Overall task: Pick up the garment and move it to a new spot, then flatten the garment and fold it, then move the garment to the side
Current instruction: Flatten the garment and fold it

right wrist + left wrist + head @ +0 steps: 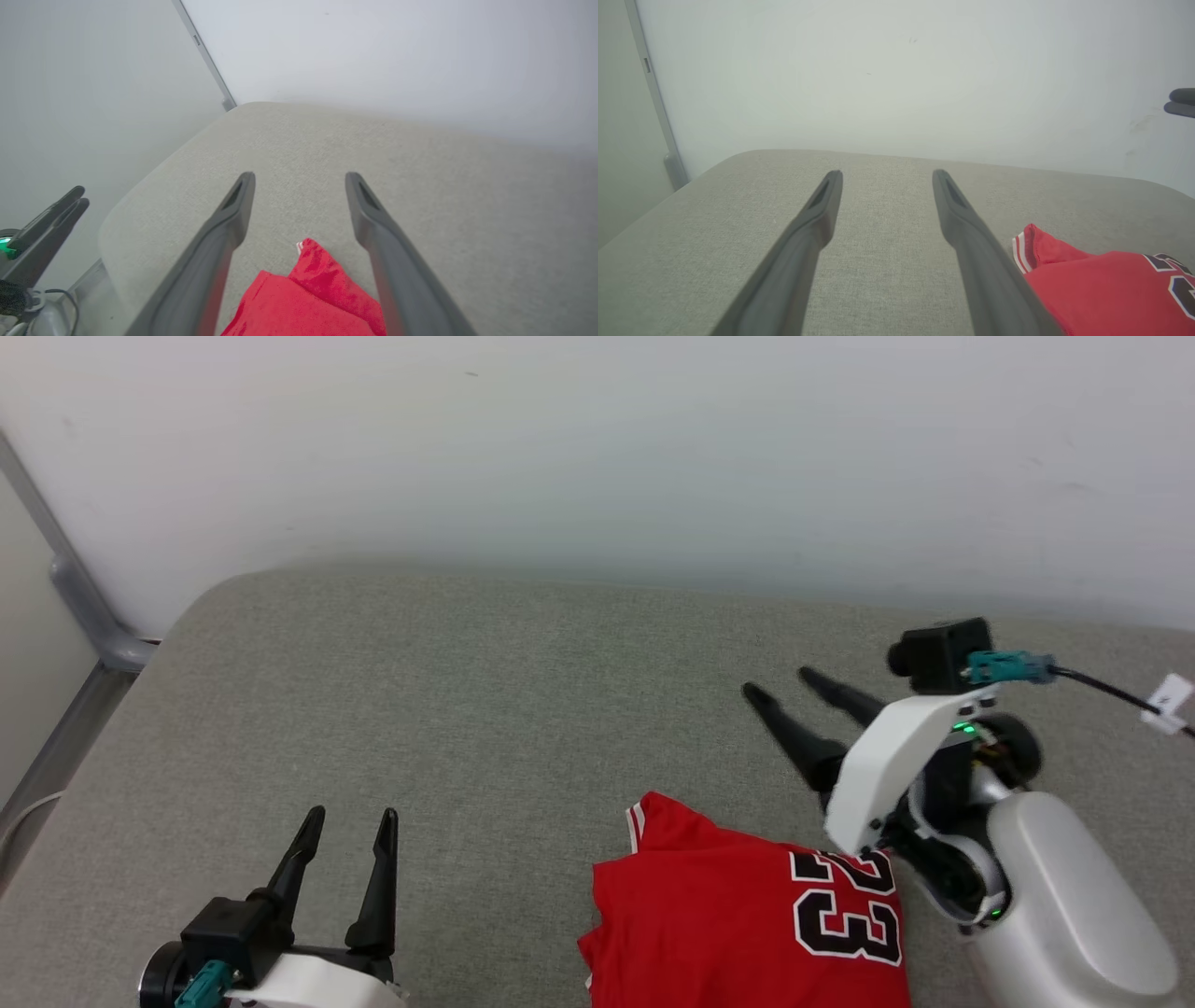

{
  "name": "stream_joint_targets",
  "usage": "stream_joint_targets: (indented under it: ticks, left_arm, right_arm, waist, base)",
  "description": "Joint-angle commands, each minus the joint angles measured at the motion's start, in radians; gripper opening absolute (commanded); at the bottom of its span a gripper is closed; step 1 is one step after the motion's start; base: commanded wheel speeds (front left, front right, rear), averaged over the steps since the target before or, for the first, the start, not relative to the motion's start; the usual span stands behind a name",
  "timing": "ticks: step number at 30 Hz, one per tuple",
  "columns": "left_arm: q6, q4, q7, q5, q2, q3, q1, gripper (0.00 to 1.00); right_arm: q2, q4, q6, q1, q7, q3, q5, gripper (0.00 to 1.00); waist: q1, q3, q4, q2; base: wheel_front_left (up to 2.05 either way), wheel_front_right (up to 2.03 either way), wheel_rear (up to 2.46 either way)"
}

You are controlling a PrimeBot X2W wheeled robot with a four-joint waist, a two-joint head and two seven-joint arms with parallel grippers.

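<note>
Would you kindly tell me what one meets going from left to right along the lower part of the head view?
First the grey metal rail → the left end effector, open → the red garment → the pale right forearm.

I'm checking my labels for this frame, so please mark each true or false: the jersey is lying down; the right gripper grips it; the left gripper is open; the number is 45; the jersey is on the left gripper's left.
1. The red jersey lies on the grey fabric surface. True.
2. The right gripper is shut on the jersey. False: it is open and holds nothing.
3. The left gripper is open and empty. True.
4. The number on the jersey reads 45. False: it reads 23.
5. The jersey lies to the left gripper's left. False: it lies to its right.
</note>
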Motion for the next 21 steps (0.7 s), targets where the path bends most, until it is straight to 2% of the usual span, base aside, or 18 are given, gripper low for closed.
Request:
stream_joint_targets:
  ticks: [1, 6, 7, 9, 13, 21]
  left_arm:
    - [-0.004, -0.009, -0.002, 0.002, -0.007, -0.001, -0.018, 1.0]
    - [-0.005, -0.042, -0.002, 0.012, -0.025, 0.003, -0.025, 1.0]
    - [-0.008, -0.054, -0.002, 0.018, -0.031, 0.002, -0.026, 1.0]
    - [-0.009, -0.063, -0.002, 0.023, -0.034, 0.003, -0.023, 1.0]
    - [-0.013, -0.085, -0.002, 0.038, -0.045, 0.011, -0.014, 1.0]
    - [-0.017, -0.101, -0.002, 0.07, -0.062, 0.01, 0.009, 1.0]
  right_arm:
    - [-0.034, -0.02, -0.001, -0.005, -0.017, -0.012, -0.04, 1.0]
    - [-0.165, -0.123, -0.001, 0.044, -0.125, -0.076, -0.21, 1.0]
    - [-0.203, -0.153, -0.001, 0.073, -0.182, -0.115, -0.253, 1.0]
    - [-0.224, -0.178, -0.001, 0.114, -0.237, -0.159, -0.278, 1.0]
    - [-0.189, -0.216, -0.001, 0.216, -0.345, -0.297, -0.297, 1.0]
    - [-0.101, -0.293, -0.001, 0.403, -0.502, -0.384, -0.338, 1.0]
  waist:
    - [0.0, 0.007, -0.011, 0.0]
    - [0.0, 0.017, -0.036, 0.0]
    - [0.0, 0.021, -0.045, 0.0]
    - [0.0, 0.025, -0.053, 0.0]
    - [0.0, 0.033, -0.064, 0.0]
    - [0.0, 0.042, -0.074, 0.0]
  base:
    - [0.0, 0.0, 0.0]
    - [0.0, 0.0, 0.0]
    - [0.0, 0.0, 0.0]
    - [0.0, 0.0, 0.0]
    - [0.0, 0.0, 0.0]
    - [0.0, 0.0, 0.0]
